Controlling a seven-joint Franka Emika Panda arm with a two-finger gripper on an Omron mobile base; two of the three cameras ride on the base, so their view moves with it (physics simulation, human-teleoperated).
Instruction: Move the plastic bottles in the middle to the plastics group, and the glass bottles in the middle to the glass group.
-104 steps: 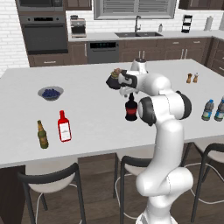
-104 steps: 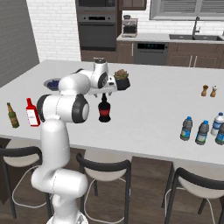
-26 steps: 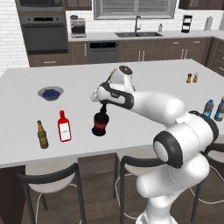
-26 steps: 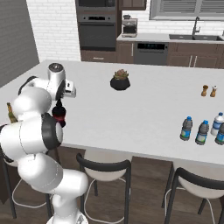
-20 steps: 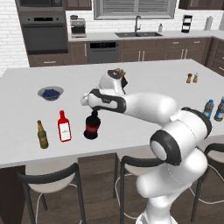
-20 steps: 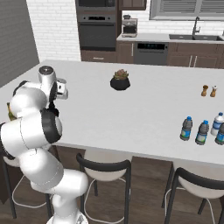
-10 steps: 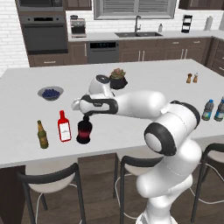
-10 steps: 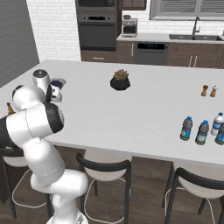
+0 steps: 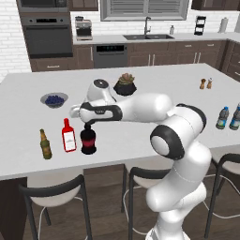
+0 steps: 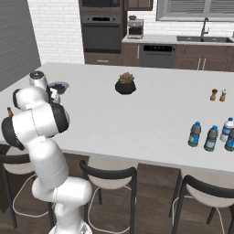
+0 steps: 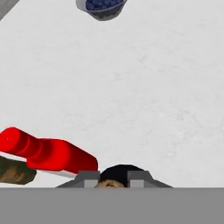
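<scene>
Gripper [image 9: 88, 124] pinches black bottle [image 9: 88, 141] beside red bottle [image 9: 69, 135].

Gripper [image 11: 114, 178] clasps the black bottle [image 11: 117, 171] beside the red bottle [image 11: 48, 153].

The round-bodied black glass bottle with red label [image 9: 88, 140] is stood upright just beside the flat red bottle [image 9: 69, 136]; two blue-labelled clear plastic bottles [image 10: 203, 135] are seen well apart from it.
</scene>
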